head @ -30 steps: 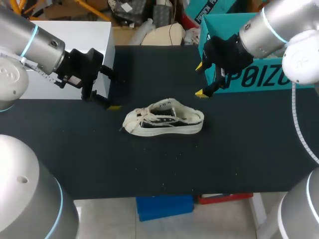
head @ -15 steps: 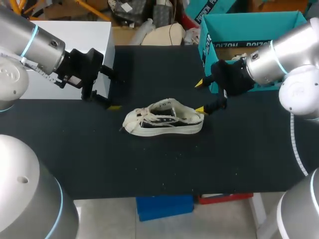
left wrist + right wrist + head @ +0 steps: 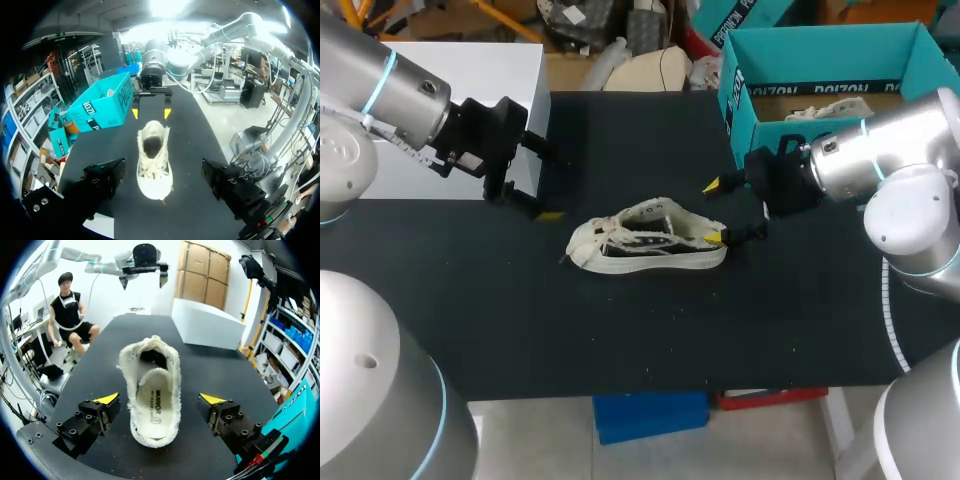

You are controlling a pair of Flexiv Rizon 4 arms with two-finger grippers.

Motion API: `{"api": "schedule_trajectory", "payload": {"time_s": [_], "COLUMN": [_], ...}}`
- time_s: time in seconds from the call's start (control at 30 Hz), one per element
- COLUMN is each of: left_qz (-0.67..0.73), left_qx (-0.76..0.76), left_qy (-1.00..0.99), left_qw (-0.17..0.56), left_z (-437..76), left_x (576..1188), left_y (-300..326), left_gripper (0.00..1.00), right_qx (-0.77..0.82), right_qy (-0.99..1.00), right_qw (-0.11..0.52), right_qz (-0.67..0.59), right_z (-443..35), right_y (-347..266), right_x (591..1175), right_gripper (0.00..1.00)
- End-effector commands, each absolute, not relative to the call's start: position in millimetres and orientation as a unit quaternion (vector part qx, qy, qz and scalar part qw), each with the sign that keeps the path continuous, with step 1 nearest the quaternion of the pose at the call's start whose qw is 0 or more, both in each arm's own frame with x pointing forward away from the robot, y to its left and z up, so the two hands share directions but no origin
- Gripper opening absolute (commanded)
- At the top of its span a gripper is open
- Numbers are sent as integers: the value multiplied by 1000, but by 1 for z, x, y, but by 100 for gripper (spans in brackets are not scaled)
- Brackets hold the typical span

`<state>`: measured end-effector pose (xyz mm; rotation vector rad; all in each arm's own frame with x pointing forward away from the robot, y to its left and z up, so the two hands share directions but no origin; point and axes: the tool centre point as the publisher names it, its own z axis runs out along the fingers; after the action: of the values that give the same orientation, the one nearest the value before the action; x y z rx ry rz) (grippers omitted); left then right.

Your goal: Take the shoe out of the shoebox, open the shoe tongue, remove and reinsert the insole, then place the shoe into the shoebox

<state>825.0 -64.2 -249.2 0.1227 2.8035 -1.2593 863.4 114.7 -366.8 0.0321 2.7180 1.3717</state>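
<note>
The black table (image 3: 620, 340) fills the middle of the head view from edge to edge. My left arm (image 3: 380, 90) comes in from the upper left and my right arm (image 3: 880, 155) from the right edge, its wrist lying just below the shoebox. A white box (image 3: 470, 70) stands at the upper left, behind the left arm's wrist. The teal shoebox (image 3: 840, 55) sits at the upper right corner of the table, open at the top.

The shoe (image 3: 650, 240), a cream low sneaker with a pale sole, stands upright on its sole in the centre of the frame, out of the shoebox and well apart from it. Its toe and loose laces point to the frame's left, its heel to the right. In the right wrist view its opening faces up and the light insole (image 3: 155, 412) lies inside.

The right gripper (image 3: 714, 211) is at the heel, fingers spread wide, one yellow tip on either side of the heel. In its own wrist view both tips stand clear of the shoe, gripping nothing. The left gripper (image 3: 552, 185) hangs left of centre, just above the toe in the frame, its fingers also wide apart and empty, the shoe lying ahead of it.
</note>
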Motion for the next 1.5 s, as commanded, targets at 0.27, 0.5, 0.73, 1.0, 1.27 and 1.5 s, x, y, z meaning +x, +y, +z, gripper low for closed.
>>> {"api": "schedule_trajectory", "payload": {"time_s": [0.27,0.5,0.73,1.0,1.27,1.5], "left_qz": [-409,-409,-409,-409,-409,-409], "left_qx": [40,40,40,40,40,40], "left_qy": [911,911,911,911,911,911], "left_qw": [35,35,35,35,35,35], "left_z": [-250,-250,-250,-250,-250,-250], "left_x": [825,825,825,825,825,825], "left_y": [-64,-64,-64,-64,-64,-64], "left_gripper": [100,100,100,100,100,100], "right_qx": [13,17,20,32,37,22], "right_qy": [871,869,868,861,860,866], "right_qw": [38,34,25,19,12,-4], "right_qz": [489,494,496,507,508,500], "right_z": [-395,-407,-418,-428,-436,-442], "right_y": [123,126,128,128,127,131], "right_x": [857,859,863,864,859,862], "right_gripper": [100,100,100,100,100,66]}}
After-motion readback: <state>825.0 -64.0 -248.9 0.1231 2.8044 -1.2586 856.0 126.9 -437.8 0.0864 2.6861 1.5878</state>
